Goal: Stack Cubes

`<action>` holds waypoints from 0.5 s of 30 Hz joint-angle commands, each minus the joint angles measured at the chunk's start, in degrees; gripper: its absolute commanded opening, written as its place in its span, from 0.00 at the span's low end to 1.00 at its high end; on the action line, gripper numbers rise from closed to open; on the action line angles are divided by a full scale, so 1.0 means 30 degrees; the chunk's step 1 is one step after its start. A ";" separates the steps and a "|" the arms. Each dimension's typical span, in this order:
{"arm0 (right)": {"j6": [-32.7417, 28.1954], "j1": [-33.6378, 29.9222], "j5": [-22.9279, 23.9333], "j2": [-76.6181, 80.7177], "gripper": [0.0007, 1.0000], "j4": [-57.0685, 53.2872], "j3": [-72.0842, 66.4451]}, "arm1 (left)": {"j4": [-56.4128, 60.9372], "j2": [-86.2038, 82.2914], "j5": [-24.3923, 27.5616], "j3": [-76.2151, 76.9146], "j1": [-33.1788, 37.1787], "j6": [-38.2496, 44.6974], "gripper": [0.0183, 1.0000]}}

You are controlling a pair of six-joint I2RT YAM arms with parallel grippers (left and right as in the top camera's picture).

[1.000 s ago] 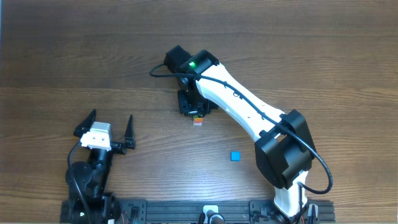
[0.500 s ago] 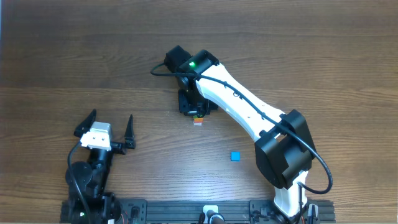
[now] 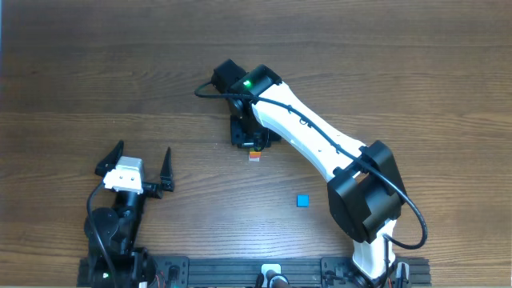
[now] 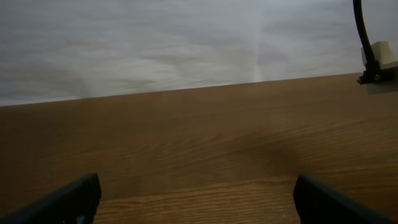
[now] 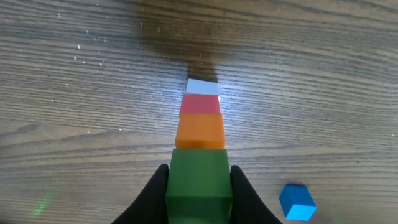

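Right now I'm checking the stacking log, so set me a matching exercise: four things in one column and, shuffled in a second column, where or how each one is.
Things:
1 green cube
2 orange cube
3 blue cube
4 left gripper

Places or states:
A alone on the table, apart from the stack
B at the stack's top, between the fingers of the right gripper
C open, holding nothing
D directly under the green cube

Pairs: 1-B; 2-D; 3-A; 4-C

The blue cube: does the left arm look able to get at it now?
Probably yes. The blue cube lies alone on the bare table, and nothing stands between it and the open left hand. The right arm passes to one side of it, not over it.
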 commanded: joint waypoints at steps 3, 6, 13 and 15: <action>0.0138 0.0066 0.0408 0.0153 0.01 0.0240 -0.0204 | 0.0058 -0.0138 0.0182 -0.0146 -0.0087 0.0342 1.00; 0.0146 0.0066 0.0408 0.0168 0.01 0.0248 -0.0219 | 0.0058 -0.0138 0.0182 -0.0138 -0.0087 0.0342 1.00; 0.0146 0.0066 0.0393 0.0612 0.01 0.0277 -0.0219 | 0.0051 -0.0138 0.0182 -0.0146 -0.0087 0.0335 1.00; 0.0153 0.0066 0.0386 0.0627 0.01 0.0277 -0.0219 | 0.0051 -0.0138 0.0182 -0.0146 -0.0087 0.0342 1.00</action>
